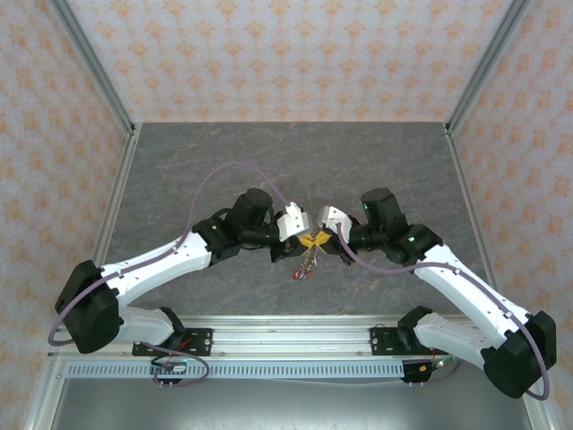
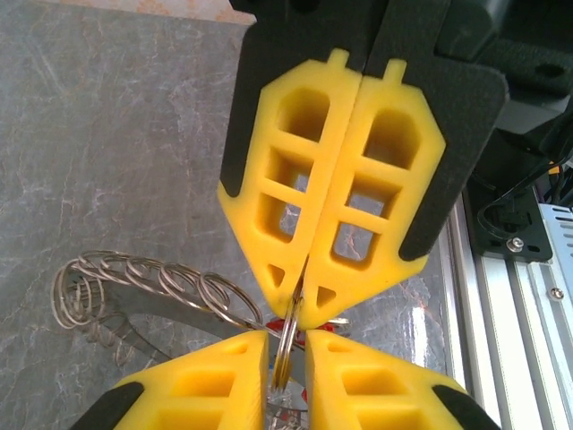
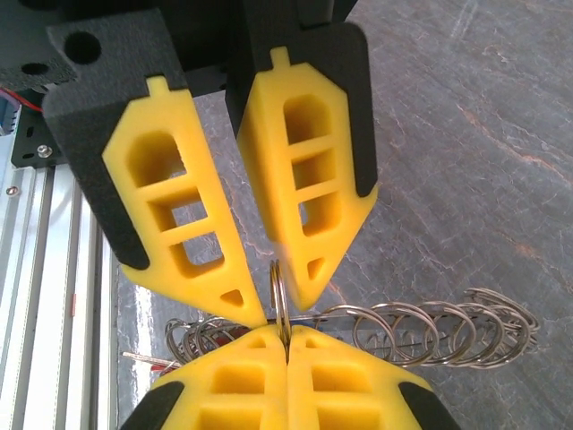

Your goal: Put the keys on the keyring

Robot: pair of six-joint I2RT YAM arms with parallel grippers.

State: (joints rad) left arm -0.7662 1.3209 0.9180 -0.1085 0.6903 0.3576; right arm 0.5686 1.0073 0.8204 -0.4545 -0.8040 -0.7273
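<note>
The right gripper (image 3: 286,339) has its jaws pressed together, pinching the keyring (image 3: 279,291). The keyring is a thin silver ring seen edge-on, standing upright out of the tips. Facing it tip to tip is the left gripper (image 2: 286,340), jaws spread a little, one tip on either side of the keyring with a gap visible. In the top view both grippers meet over the middle of the grey surface (image 1: 269,161), with the keyring between them, too small to make out there. The keys (image 1: 305,267) sit bunched just below the keyring, toward the arm bases; red and blue tags show, count unclear. In the wrist views a coil of silver wire loops (image 3: 430,330) runs sideways just behind the keyring, and in the left wrist view one end curls round. Cannot tell if the coil links to the keyring, but the coil and keys hang above the surface.
</note>
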